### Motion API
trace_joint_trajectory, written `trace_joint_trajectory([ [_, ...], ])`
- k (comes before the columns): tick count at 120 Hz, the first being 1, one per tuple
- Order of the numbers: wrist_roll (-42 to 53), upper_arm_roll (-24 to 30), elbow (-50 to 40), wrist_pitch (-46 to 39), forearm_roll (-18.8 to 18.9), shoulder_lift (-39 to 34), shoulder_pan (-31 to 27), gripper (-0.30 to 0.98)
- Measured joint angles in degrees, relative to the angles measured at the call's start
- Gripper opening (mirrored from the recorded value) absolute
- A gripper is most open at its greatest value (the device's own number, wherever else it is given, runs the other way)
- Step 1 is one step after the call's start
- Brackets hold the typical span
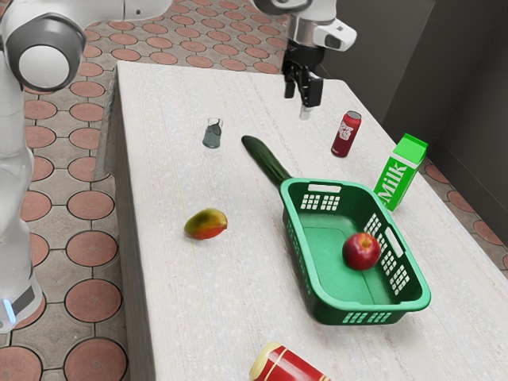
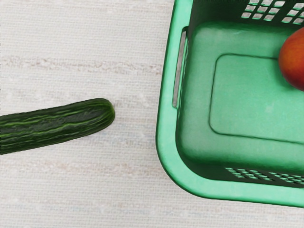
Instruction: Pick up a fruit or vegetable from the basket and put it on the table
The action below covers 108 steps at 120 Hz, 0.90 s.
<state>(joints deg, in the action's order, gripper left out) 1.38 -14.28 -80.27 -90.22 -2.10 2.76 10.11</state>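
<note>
My gripper (image 1: 298, 103) is open, raised above the table with nothing between its fingers. The green basket (image 1: 333, 305) stands on the table (image 1: 167, 302), and a red, round fruit (image 1: 361, 251) lies inside it. A dark green cucumber (image 1: 266, 159) rests on the table outside the basket, one end close to its rim. In the wrist view, the cucumber (image 2: 57, 124) points toward the basket (image 2: 167, 137) across a gap; part of the fruit (image 2: 293, 59) appears inside.
A mango (image 1: 206, 225) and a small glass (image 1: 213, 133) are on the table. A red can (image 1: 345, 133) and a milk carton (image 1: 402, 173) stand beyond the basket. A red and cream container (image 1: 287, 365) lies at the exterior view's lower edge.
</note>
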Motion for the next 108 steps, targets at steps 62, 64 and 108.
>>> trace_joint_trajectory([
  [62, 0.22, 9.06, 12.55, -2.11, 0.32, 12.56, 0.54, 0.69],
  [64, 0.22, 9.96, 12.95, -2.34, 0.33, 13.2, 0.66, 0.69],
  [108, 0.4, 2.66, 25.31, -5.81, -2.38, 30.79, 9.47, 0.69],
])
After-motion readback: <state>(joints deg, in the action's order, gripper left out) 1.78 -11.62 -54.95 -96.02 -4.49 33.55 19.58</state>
